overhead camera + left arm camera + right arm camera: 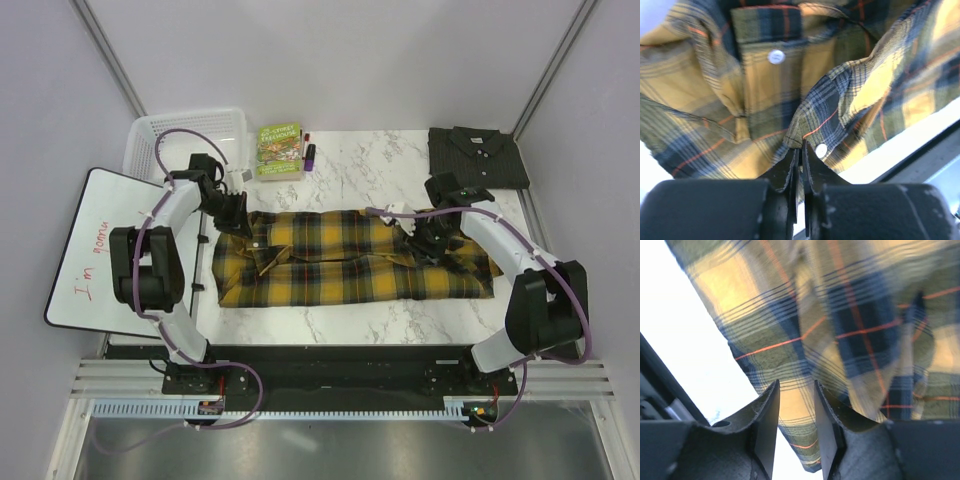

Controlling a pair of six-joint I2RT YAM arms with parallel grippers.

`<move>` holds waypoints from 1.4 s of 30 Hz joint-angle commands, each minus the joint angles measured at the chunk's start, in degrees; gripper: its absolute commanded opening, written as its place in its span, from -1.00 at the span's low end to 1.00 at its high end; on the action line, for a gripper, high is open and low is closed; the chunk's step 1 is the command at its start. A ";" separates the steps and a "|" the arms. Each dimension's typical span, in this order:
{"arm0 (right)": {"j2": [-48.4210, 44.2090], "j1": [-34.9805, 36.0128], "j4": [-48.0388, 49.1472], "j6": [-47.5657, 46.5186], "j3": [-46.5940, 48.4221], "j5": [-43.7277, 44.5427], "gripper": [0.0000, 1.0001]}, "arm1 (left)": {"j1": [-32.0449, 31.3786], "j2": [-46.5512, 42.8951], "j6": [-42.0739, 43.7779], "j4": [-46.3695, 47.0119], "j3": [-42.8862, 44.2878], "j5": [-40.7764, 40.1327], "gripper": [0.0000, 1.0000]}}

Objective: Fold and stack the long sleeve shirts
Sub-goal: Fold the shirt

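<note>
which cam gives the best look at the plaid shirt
Top external: it alone shows the whole plaid shirt, laid out as a long band. The left wrist view shows only a close patch with two white buttons; the right wrist only blurred cloth.

The plaid shirt (350,262) is soft woven cloth, matt, with a fine weave that shows up close. Its small buttons (776,56) are smooth, pale and glossy, like plastic. The charcoal shirt (478,157) is matt cloth too. The worktop (370,160) has a smooth, marble-patterned face. The basket (195,114) looks like white plastic. The whiteboard (95,240) is smooth and faintly glossy. The left gripper (801,150) has matt black jaws with rough, slightly frayed edges.
</note>
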 commanded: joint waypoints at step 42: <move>5.26 -1.38 11.88 3.36 0.56 15.02 0.05 | -9.08 -11.40 12.86 9.29 -15.77 -3.34 0.40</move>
